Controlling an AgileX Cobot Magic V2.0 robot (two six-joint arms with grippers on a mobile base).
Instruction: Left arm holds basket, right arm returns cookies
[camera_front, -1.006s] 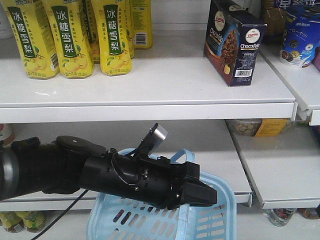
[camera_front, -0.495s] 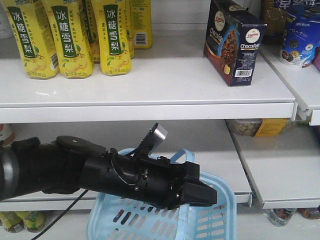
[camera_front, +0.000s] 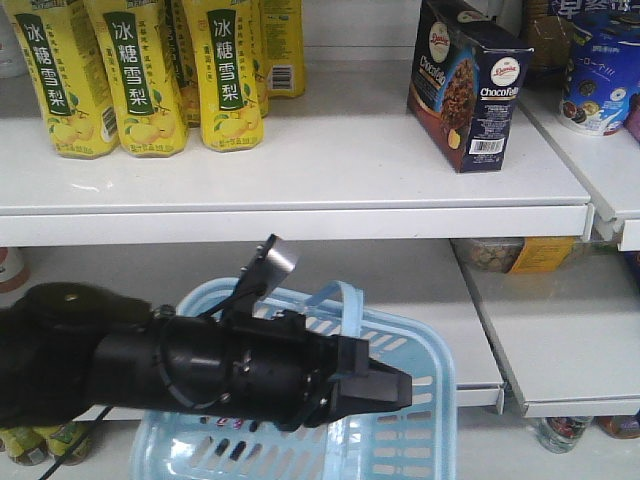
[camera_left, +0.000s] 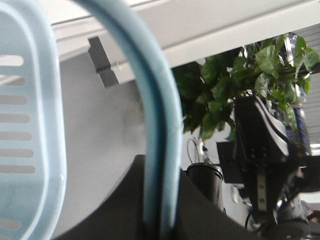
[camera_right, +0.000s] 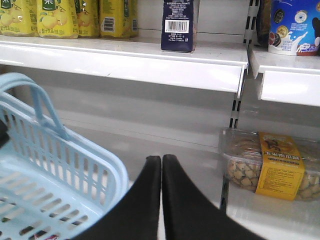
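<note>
Cookies (camera_front: 468, 85) stand upright on the upper shelf (camera_front: 300, 190), well apart from both grippers, so we judge the return already made.

We read the navy carton as light, stiff card with slick printed faces that dent under a hard squeeze; if we take it again, we close across its two narrow sides, low on the body, not the top flap. Our right gripper (camera_right: 161, 172) hangs below that shelf with its fingers pressed together on nothing, just beside the basket (camera_front: 420, 350). Our left gripper (camera_left: 159, 220) has the basket's hoop handle (camera_left: 160, 120) running down between its dark jaws, gripping it; the thin plastic hoop flexes, so we hold it mid-span and keep it level.
</note>
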